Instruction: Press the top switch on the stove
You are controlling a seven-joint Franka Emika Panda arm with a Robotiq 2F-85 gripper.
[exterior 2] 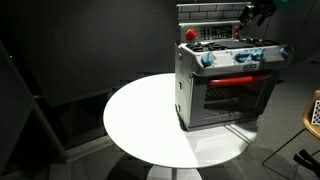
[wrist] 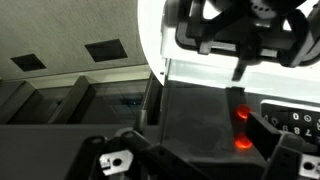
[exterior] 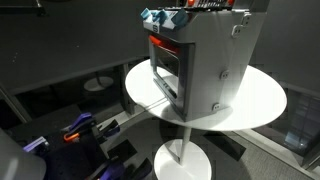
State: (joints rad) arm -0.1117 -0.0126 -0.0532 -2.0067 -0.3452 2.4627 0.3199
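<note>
Exterior view: stove (exterior: 205,60) sits on the round white tabletop (exterior: 265,100), toward its near edge. The grey side panel faces the camera. The red-orange front strip (exterior: 160,45) is turned off to the side. The stove top is clipped by the frame, so I can't pick out the arm there.

Exterior view: stove (exterior 2: 228,85) is at the tabletop (exterior 2: 140,120) edge on the right of this frame, front toward the camera. Visible are light-blue knobs (exterior 2: 207,58), the red-orange strip, the dark oven window (exterior 2: 235,100) and a grey back panel. The gripper (exterior 2: 252,13) hangs over the stove's back corner, apart from it. The jaws are too small and dark here; can't tell open or closed.

Wrist view: gripper (wrist: 243,50) enters from the bottom of the frame. Beyond it is a dark stove surface with two red glowing spots (wrist: 242,113). Jaw state is unclear here too.

Judgement: this is the approach step, with no contact yet. Next move: identify the upper switch, centre a fingertip over it, then make a short straight push. The stove looks light and sits near the edge, so keep force low.
</note>
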